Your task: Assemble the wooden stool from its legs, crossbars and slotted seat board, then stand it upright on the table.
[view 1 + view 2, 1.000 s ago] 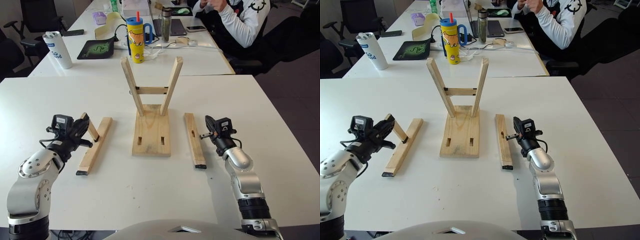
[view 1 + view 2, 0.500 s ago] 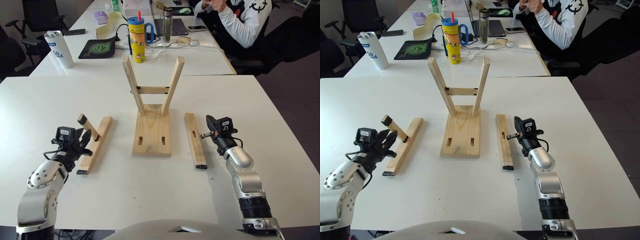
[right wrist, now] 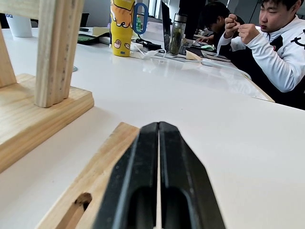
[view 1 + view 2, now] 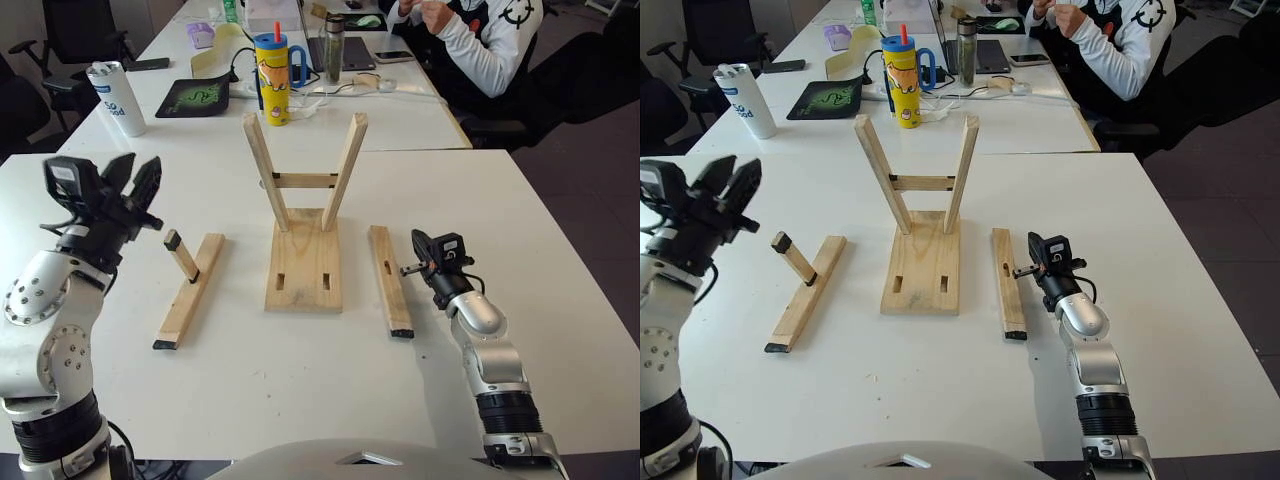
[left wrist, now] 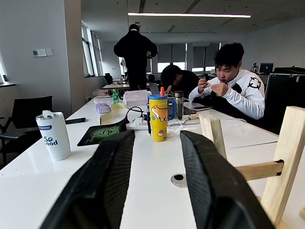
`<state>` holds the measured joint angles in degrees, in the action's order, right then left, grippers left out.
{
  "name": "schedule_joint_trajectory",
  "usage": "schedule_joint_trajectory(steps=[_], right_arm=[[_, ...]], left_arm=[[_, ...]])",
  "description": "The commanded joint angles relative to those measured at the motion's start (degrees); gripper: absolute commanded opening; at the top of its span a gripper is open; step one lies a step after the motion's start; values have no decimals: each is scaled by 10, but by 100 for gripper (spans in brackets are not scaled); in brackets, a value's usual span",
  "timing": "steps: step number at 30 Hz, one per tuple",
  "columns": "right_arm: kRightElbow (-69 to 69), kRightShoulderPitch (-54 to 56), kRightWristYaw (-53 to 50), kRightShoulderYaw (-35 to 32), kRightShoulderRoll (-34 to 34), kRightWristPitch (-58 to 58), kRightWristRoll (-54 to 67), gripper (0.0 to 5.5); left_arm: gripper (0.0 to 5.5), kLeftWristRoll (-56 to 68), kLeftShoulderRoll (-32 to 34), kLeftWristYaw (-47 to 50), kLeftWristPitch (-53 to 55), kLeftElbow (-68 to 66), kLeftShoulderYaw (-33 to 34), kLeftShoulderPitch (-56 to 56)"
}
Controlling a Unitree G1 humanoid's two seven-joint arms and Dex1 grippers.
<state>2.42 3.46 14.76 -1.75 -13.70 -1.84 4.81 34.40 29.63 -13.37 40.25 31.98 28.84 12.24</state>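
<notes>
The seat board (image 4: 303, 262) lies flat mid-counter (image 4: 500, 200), its long axis running away from the robot. At its far end two legs (image 4: 348, 170) stand upright, splayed apart at the top and joined by a crossbar (image 4: 305, 181). Left of the seat board a loose leg (image 4: 190, 290) lies roughly parallel to it, with a short bar (image 4: 181, 254) sticking up from it at a tilt. Right of the board a slotted leg (image 4: 389, 279) lies parallel. The left claw (image 4: 133, 178) hangs raised, well left of the board. The left wrist view shows its fingers (image 5: 109, 176) partly open, holding nothing. The right wrist view shows the right claw (image 3: 158, 143) pressed closed over the slotted leg's edge. Whether it touches cannot be told.
</notes>
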Motion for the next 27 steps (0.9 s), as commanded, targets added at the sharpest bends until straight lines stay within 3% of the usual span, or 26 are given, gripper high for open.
schedule_joint_trajectory(steps=[1, 5, 9, 13, 17, 20, 27], right_arm=[[-1, 6, -3, -1, 2, -3, -4, 0], [-4, 6, -4, -4, 0, -4, -3, 0], [0, 13, 0, -2, -1, -5, -2, 0], [6, 21, 2, -3, -5, -3, -3, 0], [-2, 37, -6, -9, -1, -8, 1, 0], [-10, 44, -3, -5, 0, -10, 3, 0], [-17, 38, 2, 1, 4, -18, 5, 0]], left_arm=[[126, 6, 59, 4, 25, -60, 8, 90], [56, 15, 80, 4, 33, -83, -7, 162], [3, 18, 80, 11, 46, -71, -17, 167], [3, 11, 53, 13, 56, -74, -33, 106], [3, -95, 3, -4, -25, -155, -146, -87], [3, -169, -13, -13, -97, -212, -223, -165], [3, -171, -14, -6, -158, -225, -173, -126]])
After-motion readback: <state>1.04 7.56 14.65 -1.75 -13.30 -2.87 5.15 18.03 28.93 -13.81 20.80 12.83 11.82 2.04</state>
